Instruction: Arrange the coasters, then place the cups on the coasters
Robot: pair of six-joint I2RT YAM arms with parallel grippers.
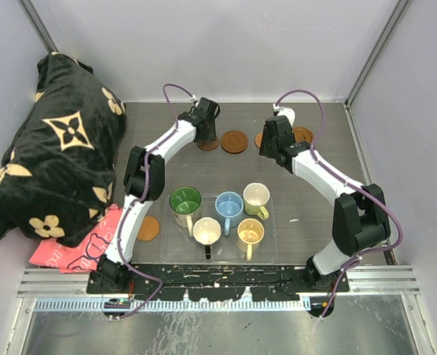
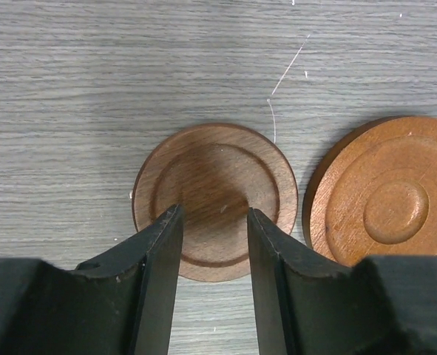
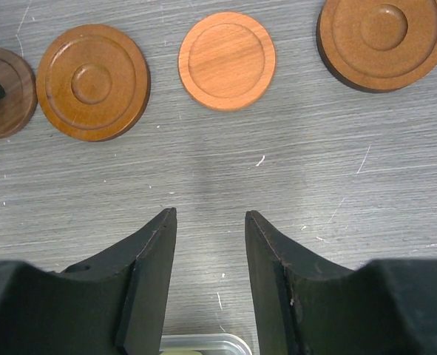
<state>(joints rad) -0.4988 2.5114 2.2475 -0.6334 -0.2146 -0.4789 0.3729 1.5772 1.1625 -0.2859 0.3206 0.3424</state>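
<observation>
Four coasters lie in a row at the back of the table. From the left they are a dark brown one (image 2: 214, 185), a ringed brown one (image 1: 234, 141), an orange one (image 3: 227, 61) and a brown one (image 1: 302, 134). A fifth coaster (image 1: 148, 228) lies beside the left arm's base. My left gripper (image 2: 214, 211) hangs open over the dark coaster's near half, and the disc lies flat on the table. My right gripper (image 3: 211, 213) is open above bare table, short of the orange coaster. Several cups, among them the green (image 1: 185, 201), blue (image 1: 229, 207) and cream (image 1: 256, 197), stand in the tray.
A clear plastic tray (image 1: 271, 248) sits in front of the arm bases, and its rim (image 3: 203, 344) shows below my right fingers. A black patterned blanket (image 1: 55, 155) and a pink cloth (image 1: 63, 251) fill the left side. Grey walls close off the back and sides.
</observation>
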